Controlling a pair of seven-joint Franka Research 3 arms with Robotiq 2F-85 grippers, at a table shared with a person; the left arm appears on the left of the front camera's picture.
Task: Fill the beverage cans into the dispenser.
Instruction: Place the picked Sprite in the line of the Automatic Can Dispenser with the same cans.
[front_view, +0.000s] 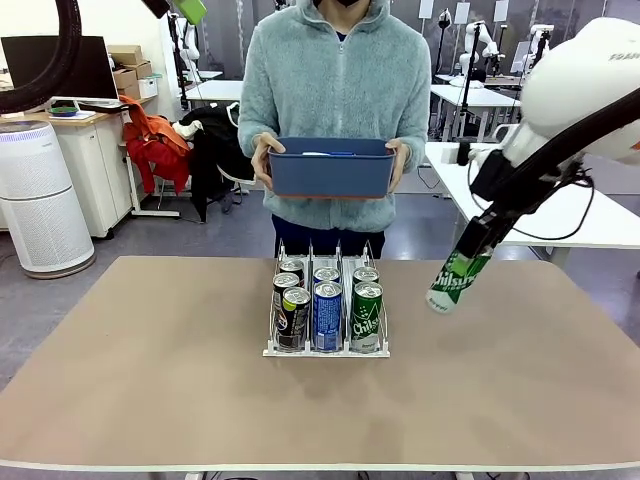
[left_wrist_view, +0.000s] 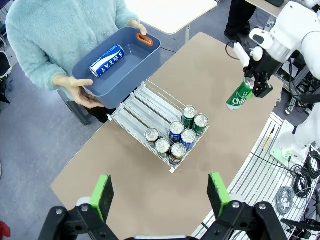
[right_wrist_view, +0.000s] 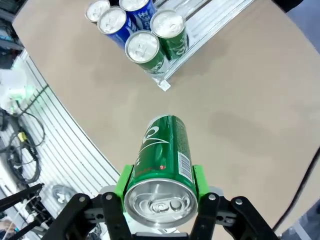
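Note:
The dispenser stands mid-table with three black-and-green cans in its left lane, two blue cans in the middle and two green cans on the right. My right gripper is shut on a tilted green can, held in the air right of the rack. In the right wrist view this green can sits between the green pads. My left gripper hangs open high above the table. From there the dispenser and a blue can in the bin show.
A person at the far side holds a dark blue bin at chest height over the table's far edge; the same bin shows from above. Bare tabletop lies on both sides of the rack.

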